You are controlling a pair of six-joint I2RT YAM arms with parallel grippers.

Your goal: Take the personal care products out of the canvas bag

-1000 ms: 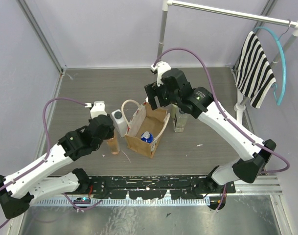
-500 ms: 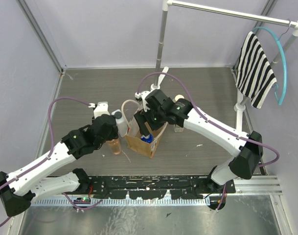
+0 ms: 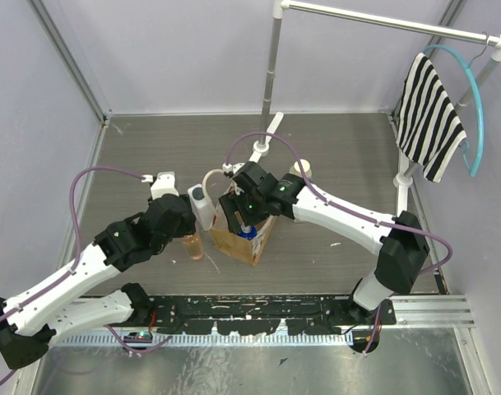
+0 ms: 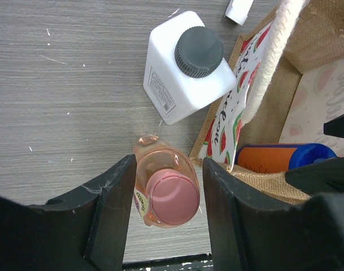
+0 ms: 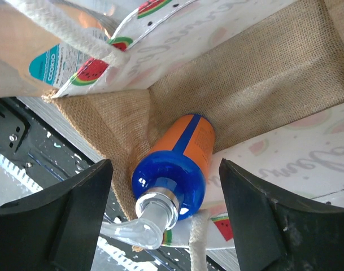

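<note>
blue-capped bottle (image 5: 180,152): the one product visible inside the canvas bag (image 5: 262,73). It leans in the bag's lower corner at centre frame of the right wrist view, with its orange body running up and right and its clear pump head (image 5: 143,223) pointing to the lower left.
handling: it looks like a rigid plastic body, light and smooth, so probably slick under the pads. The pump head seems a poor hold, likely to turn or press down. The orange body just below the blue collar looks the better place to pinch, across its width.
bag walls: soft burlap and printed lining. They would likely give or drag along if a finger catches them, and the rope handle (image 5: 64,39) crosses the upper left of the frame.
right gripper (image 5: 165,186): the jaws stand spread wide at the bag's mouth, one finger at lower left and one at lower right. The bottle lies between them and neither touches it.
peach-orange bottle (image 4: 166,195): upright on the table (image 4: 59,84) at lower centre of the left wrist view, just outside the bag.
left gripper (image 4: 169,169): the fingers are parted and straddle the pink cap closely. I judge them released.
white squarish bottle (image 4: 183,68): stands at upper centre, beside the bag.
cream bottle (image 3: 300,169): stands beyond the bag in the top view.
</note>
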